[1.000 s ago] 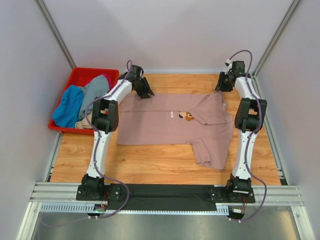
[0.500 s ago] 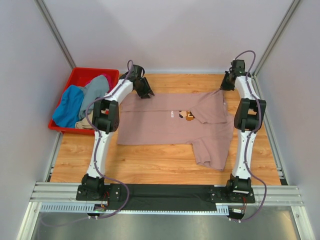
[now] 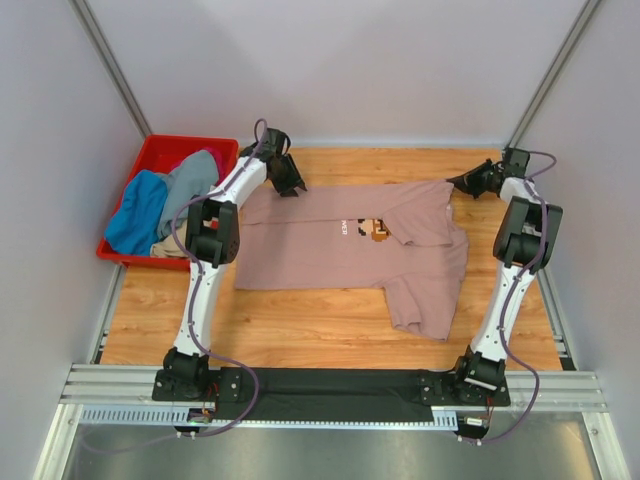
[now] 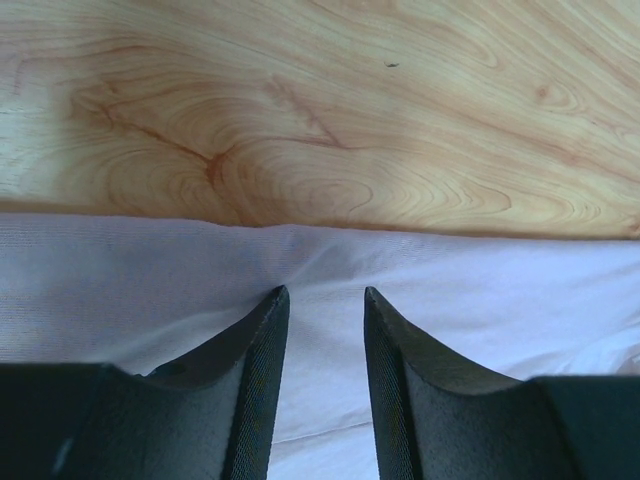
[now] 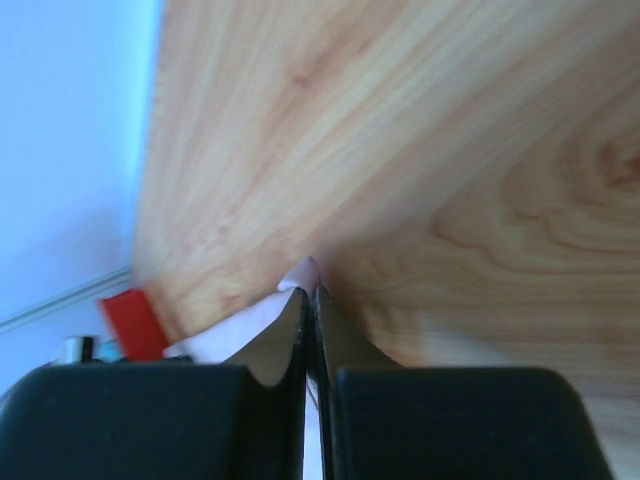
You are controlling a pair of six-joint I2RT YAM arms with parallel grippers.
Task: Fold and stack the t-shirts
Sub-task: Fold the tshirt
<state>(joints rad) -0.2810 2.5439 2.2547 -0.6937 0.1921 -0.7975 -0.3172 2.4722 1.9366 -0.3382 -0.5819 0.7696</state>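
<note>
Here's the dusty-pink t-shirt [image 3: 340, 250], spread flat across the far half of the table [image 3: 300, 325], chest print up. One sleeve trails toward the near edge on the right.

The right gripper [image 3: 462, 182] sits at the shirt's far right corner, and the wrist view tells it plainly. The jaws are pressed tight together with a little peak of pink cloth nipped between the tips [image 5: 312, 290]. Bare wood runs away beyond that pinch in every direction. Only a narrow strip separates that corner from the table's far edge.

Over at the far left corner of the shirt, the left gripper [image 3: 290, 185] is down on the fabric. Its jaws stand partly apart, and both black fingers [image 4: 255, 380] rest on the pink cloth just short of the hem. A faint crease runs up from the gap [image 4: 322, 295]. Nothing is clamped between them that I can see. Past the hem there's clear wood grain.

As for room, there's a broad band of open wood between the shirt's near hem and the near edge. A slimmer lane lies between the trailing sleeve and the right edge.

The red crate [image 3: 150, 150] holds the far left corner of the table, just beside the left arm. Inside it are a blue shirt [image 3: 135, 218], a grey shirt [image 3: 190, 185] and a magenta shirt [image 3: 211, 158], all heaped unfolded.
</note>
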